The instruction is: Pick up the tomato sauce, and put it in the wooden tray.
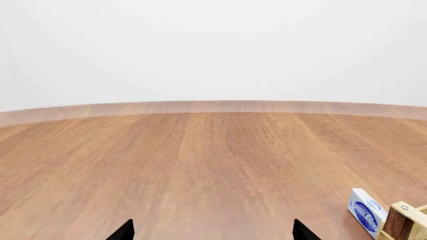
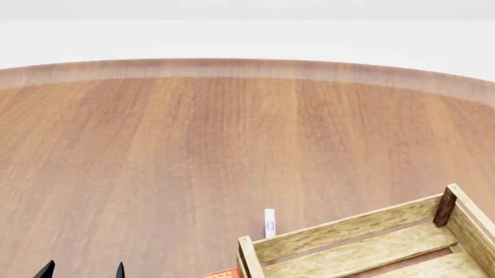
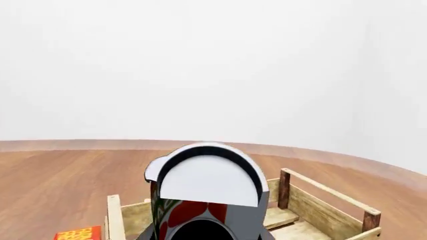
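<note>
Here, the tomato sauce (image 3: 200, 192) held close up in the right gripper's grasp (fingers hidden), above the wooden tray (image 2: 363, 246) on the surface (image 2: 193, 145), left gripper (image 1: 212, 231) spread wide, holding nothing.

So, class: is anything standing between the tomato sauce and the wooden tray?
Nothing visible does. In the right wrist view the tomato sauce sits close to the camera, with the wooden tray open directly beyond it. The orange box lies outside the tray, off to the side.
</note>
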Controlling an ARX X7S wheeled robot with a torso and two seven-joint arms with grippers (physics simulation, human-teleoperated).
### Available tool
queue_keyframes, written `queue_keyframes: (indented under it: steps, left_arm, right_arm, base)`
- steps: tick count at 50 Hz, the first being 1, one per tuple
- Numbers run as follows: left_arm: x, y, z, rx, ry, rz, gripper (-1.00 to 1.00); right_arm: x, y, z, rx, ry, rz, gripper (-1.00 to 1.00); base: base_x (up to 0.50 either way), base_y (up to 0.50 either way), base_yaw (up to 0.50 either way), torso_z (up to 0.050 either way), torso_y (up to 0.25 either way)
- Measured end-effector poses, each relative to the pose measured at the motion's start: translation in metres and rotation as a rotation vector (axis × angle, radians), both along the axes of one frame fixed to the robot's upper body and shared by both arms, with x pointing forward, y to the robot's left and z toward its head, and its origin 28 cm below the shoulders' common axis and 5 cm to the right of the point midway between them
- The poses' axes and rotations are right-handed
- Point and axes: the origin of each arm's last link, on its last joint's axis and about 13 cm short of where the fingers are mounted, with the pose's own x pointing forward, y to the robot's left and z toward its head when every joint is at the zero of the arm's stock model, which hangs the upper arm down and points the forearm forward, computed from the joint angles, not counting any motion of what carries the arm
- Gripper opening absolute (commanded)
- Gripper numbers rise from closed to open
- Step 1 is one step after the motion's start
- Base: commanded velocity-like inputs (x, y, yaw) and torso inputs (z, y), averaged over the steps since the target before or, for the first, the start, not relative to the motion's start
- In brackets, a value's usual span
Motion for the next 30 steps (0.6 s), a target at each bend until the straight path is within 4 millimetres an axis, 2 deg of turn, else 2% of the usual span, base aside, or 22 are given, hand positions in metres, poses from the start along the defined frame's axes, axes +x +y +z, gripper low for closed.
queue_keyframes:
  steps: [30]
  left_arm:
    - [0.000, 0.000, 0.000, 0.000, 0.000, 0.000, 1.00]
  right_arm:
    - [0.063, -0.009, 0.018, 0.034, -0.010, -0.094, -1.00]
  base:
    - [0.00, 0.00, 0.00, 0.000, 0.000]
